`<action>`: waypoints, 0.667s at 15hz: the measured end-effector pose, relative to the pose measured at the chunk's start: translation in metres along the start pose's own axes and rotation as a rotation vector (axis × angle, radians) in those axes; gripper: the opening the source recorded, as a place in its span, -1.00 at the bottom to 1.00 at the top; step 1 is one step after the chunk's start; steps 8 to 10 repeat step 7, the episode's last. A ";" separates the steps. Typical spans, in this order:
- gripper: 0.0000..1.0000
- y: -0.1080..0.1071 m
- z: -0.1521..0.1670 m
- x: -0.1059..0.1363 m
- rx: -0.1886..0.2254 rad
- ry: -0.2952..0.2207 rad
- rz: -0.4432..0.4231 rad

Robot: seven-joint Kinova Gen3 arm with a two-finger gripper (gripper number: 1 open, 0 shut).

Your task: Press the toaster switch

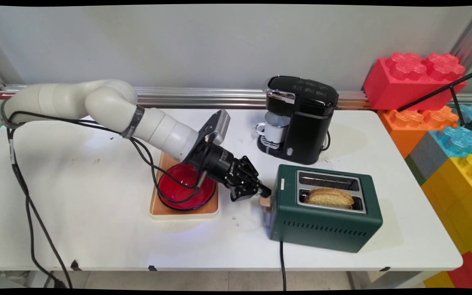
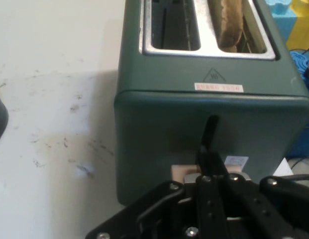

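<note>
Gripper (image 1: 260, 193) fingers drawn together, resting on the beige lever (image 2: 183, 173) at the green toaster (image 1: 326, 213) end face. Toast slice (image 1: 329, 197) seated in slot beyond; red bowl (image 1: 187, 186) behind.

At the picture's centre right stands one green two-slot toaster (image 1: 326, 213) with one slice of toast (image 1: 329, 197) in its nearer slot, and above it one black coffee machine (image 1: 299, 119) holding one white mug (image 1: 271, 129). Left of centre, one red bowl (image 1: 178, 184) sits on one wooden tray (image 1: 187, 209). On the right edge are what look like six big toy blocks (image 1: 412, 78), though some are cut off.
</note>
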 end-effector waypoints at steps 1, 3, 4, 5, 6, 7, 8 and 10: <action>-1.00 0.000 0.001 -0.001 -0.001 -0.002 0.000; -1.00 -0.001 0.003 -0.003 -0.001 -0.005 -0.001; -1.00 -0.001 0.004 -0.004 -0.001 -0.005 -0.001; -1.00 -0.002 0.005 -0.004 -0.001 -0.006 -0.001; -1.00 -0.002 0.005 -0.005 0.001 -0.006 -0.001; -1.00 -0.003 0.006 -0.006 0.001 -0.007 -0.001; -1.00 -0.003 0.006 -0.006 0.001 -0.007 -0.001; -1.00 -0.003 0.006 -0.006 0.001 -0.007 -0.001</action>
